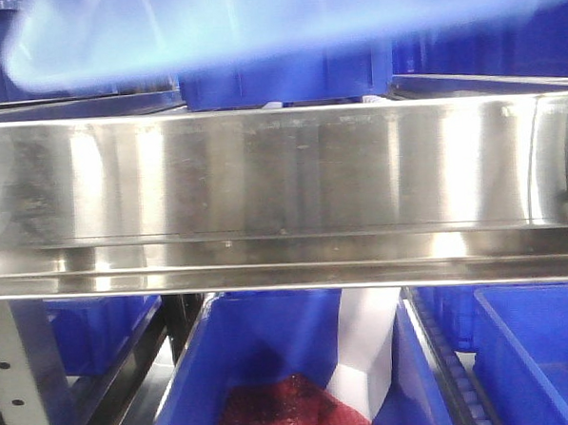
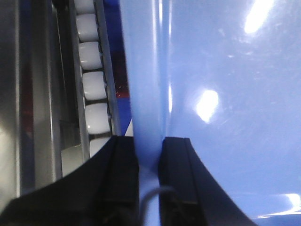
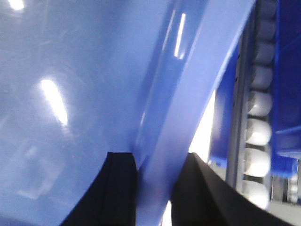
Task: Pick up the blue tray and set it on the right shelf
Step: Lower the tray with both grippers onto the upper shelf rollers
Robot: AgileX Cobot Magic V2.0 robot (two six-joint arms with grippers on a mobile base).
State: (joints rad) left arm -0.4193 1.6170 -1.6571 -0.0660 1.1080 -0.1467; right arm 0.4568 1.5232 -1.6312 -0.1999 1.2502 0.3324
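Steel fills the front view, the right shelf [image 1: 282, 174] with its wide lip, and the blue tray [image 1: 255, 24] rides above that lip, apparently not yet set down. Grab looks done: left fingers [image 2: 123, 179] and right fingers [image 3: 121, 188] each pinch a tray rim; placing remains.

A steel rack shelf [image 1: 282, 174] fills the front view, its wide brushed lip streaked with bright vertical bands of glare. A grey perforated upright [image 1: 21, 379] stands at lower left. Deep dark-blue bins sit below it: one at left [image 1: 99, 327], one in the middle [image 1: 271, 337] and one at right [image 1: 539, 351]. The middle bin holds something red [image 1: 285, 408], and a white sheet [image 1: 372, 341] leans beside it. Another dark-blue bin [image 1: 287, 79] sits above the lip. Both wrist views show tracks of white rollers [image 2: 91, 84] [image 3: 258, 132] in grey metal rails.
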